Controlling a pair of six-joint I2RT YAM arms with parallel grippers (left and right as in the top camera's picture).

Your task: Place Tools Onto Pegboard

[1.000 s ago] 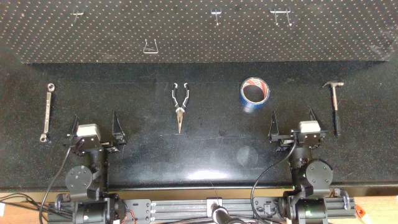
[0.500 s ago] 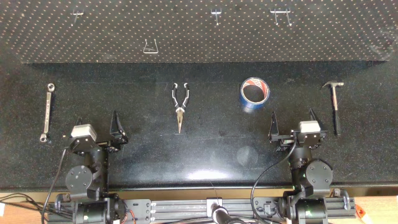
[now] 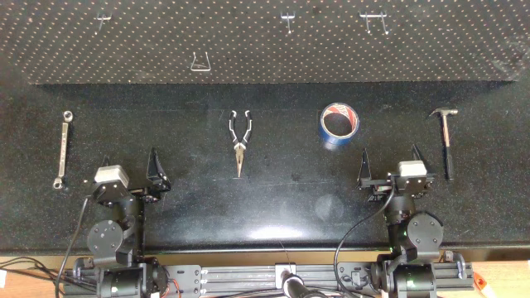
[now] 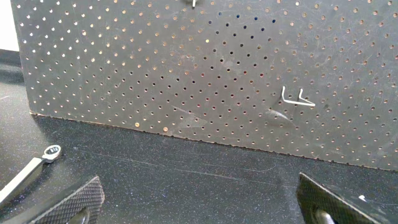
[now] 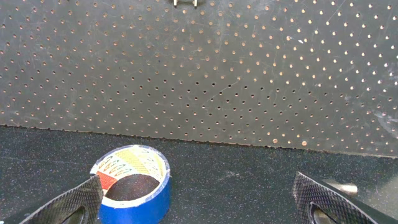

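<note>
Lying flat on the worktop (image 3: 281, 199), the wrench (image 3: 62, 150) sits just left of the left gripper (image 3: 127, 168), long axis pointing toward the pegboard (image 3: 248, 41). Both it and the right gripper (image 3: 389, 165) stand spread wide, empty.

We note left arm (image 3: 108, 236), right arm (image 3: 421, 233): black round joints, white wrist blocks (image 3: 110, 175), black cables (image 3: 348, 240) at bases; fingers (image 4: 68, 202) cross-hatched black.
</note>
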